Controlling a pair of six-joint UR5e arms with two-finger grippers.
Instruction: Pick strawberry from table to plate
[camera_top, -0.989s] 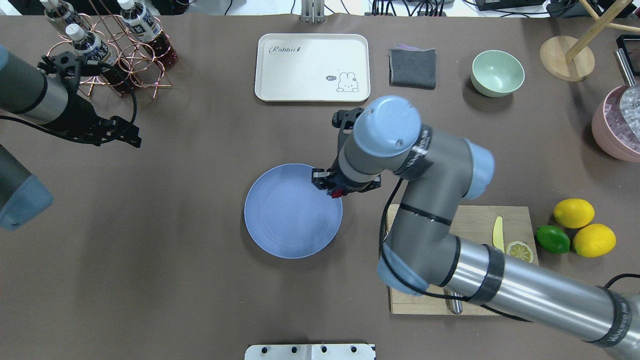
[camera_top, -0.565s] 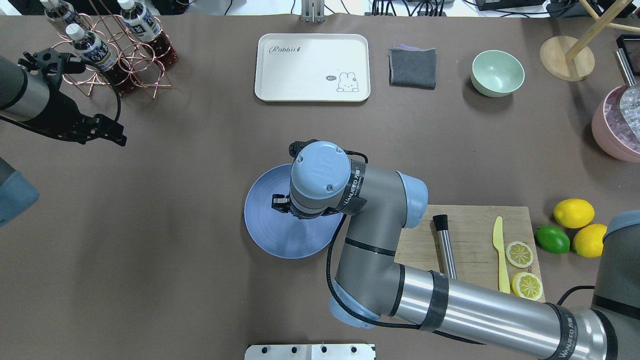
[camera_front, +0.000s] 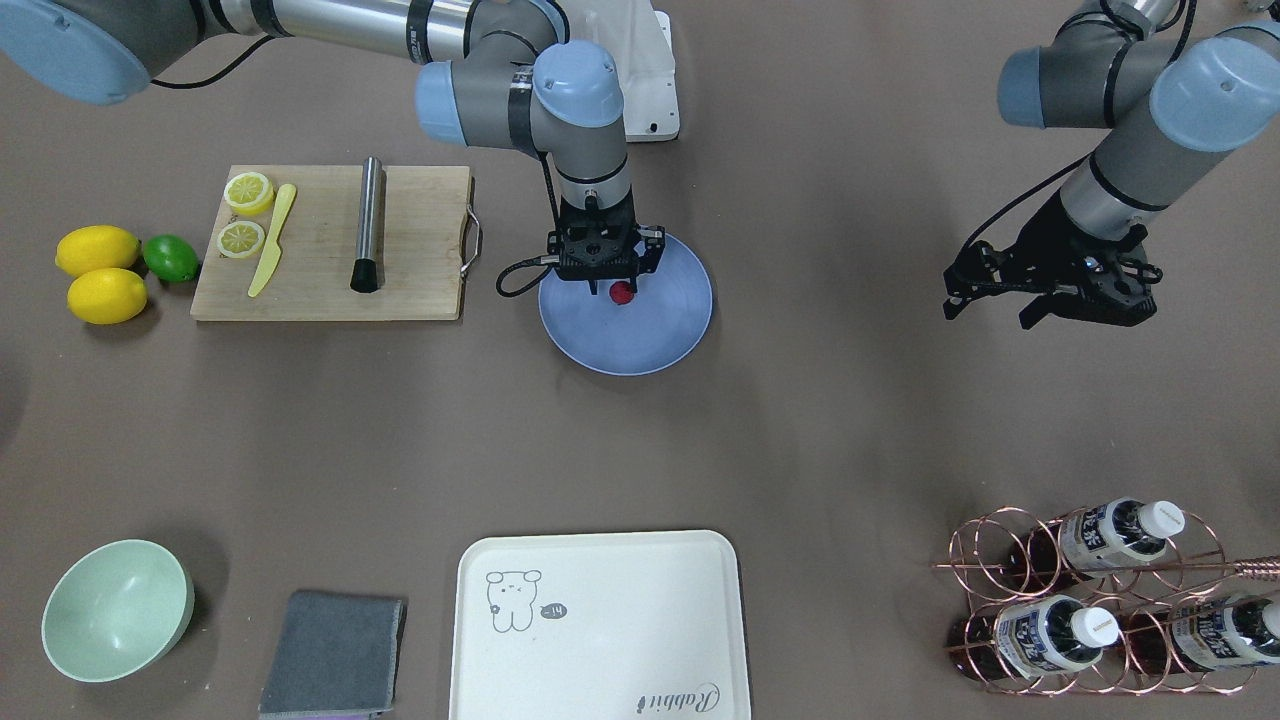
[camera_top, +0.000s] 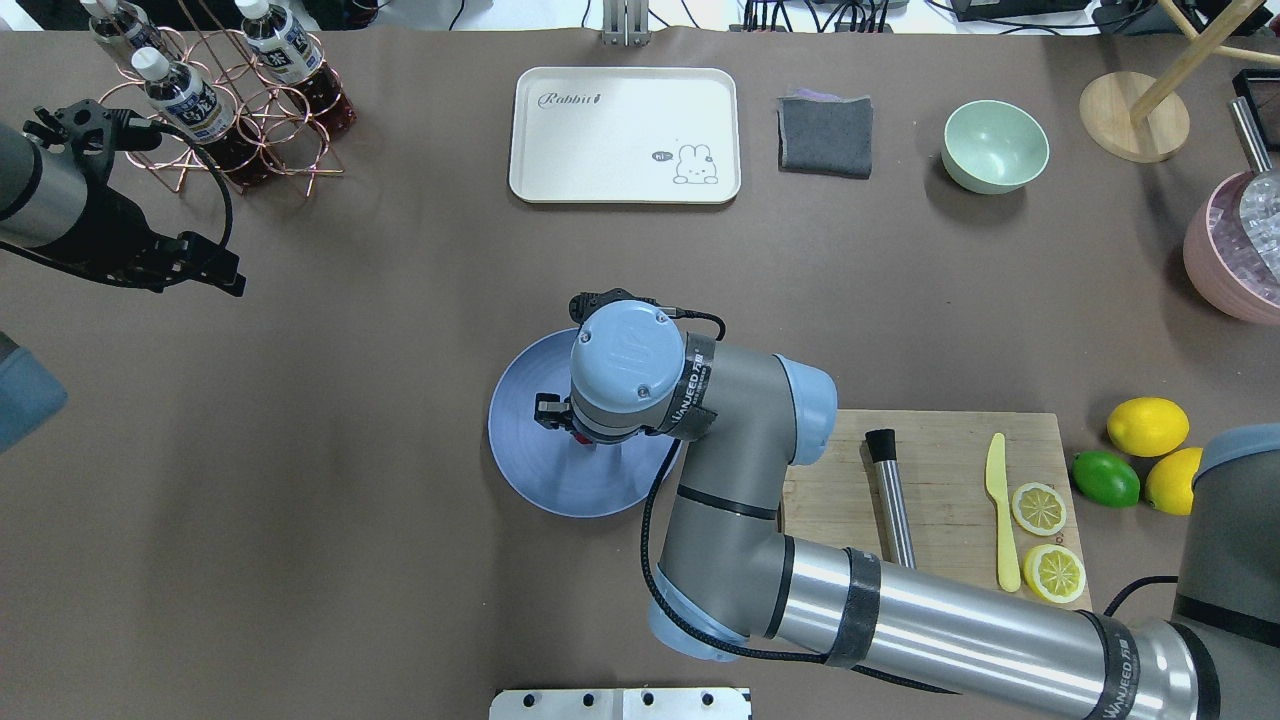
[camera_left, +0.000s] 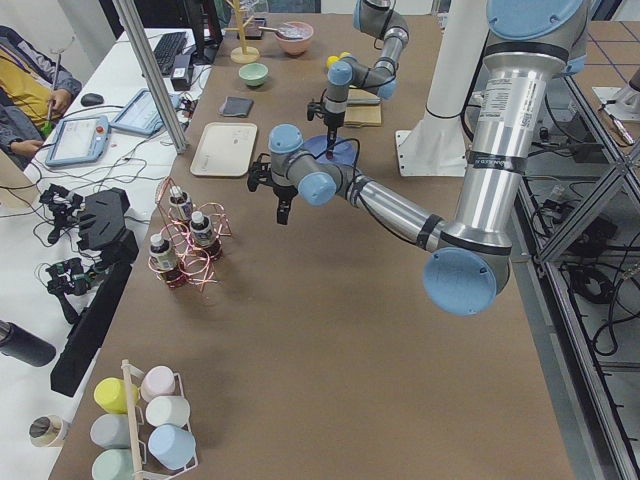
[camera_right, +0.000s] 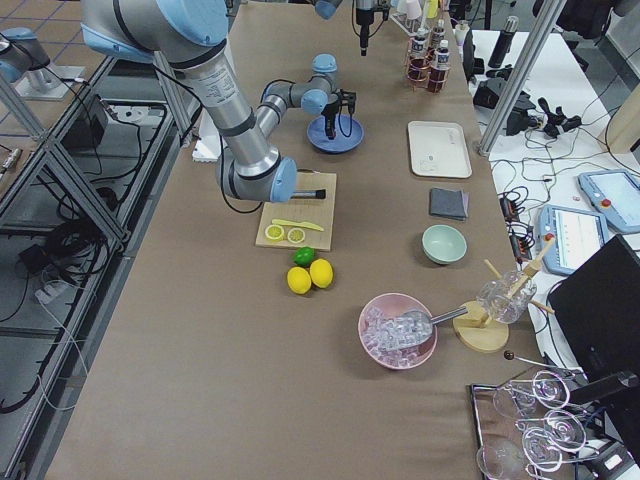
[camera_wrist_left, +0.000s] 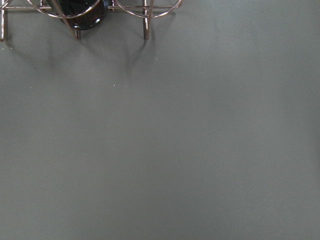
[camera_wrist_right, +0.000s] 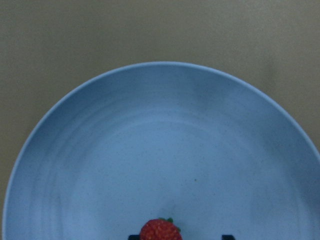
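Observation:
The blue plate (camera_front: 665, 335) (camera_top: 525, 470) (camera_wrist_right: 150, 125) lies mid-table. The small red strawberry (camera_front: 622, 292) (camera_wrist_right: 160, 231) is over the plate's inner part, a red sliver (camera_top: 583, 437) showing under the wrist from overhead. My right gripper (camera_front: 619, 284) (camera_top: 575, 433) points straight down at it. In the right wrist view two dark fingertips (camera_wrist_right: 134, 236) stand wider apart than the berry, so the gripper reads open around it. My left gripper (camera_front: 992, 312) (camera_top: 225, 278) hangs open and holds nothing, far off over bare table (camera_wrist_left: 160, 150).
A wooden cutting board (camera_front: 420, 250) with a muddler, a yellow knife and lemon slices lies beside the plate. Two lemons (camera_front: 98, 272) and a lime (camera_front: 171, 257) sit past it. A cream tray (camera_front: 600, 640), grey cloth (camera_front: 332, 652), green bowl (camera_front: 117, 610) and bottle rack (camera_front: 1100, 600) line the far side.
My right gripper has carried the strawberry from the plate's right rim to over its middle and come lower. The left arm has drawn back a little toward the table's left edge.

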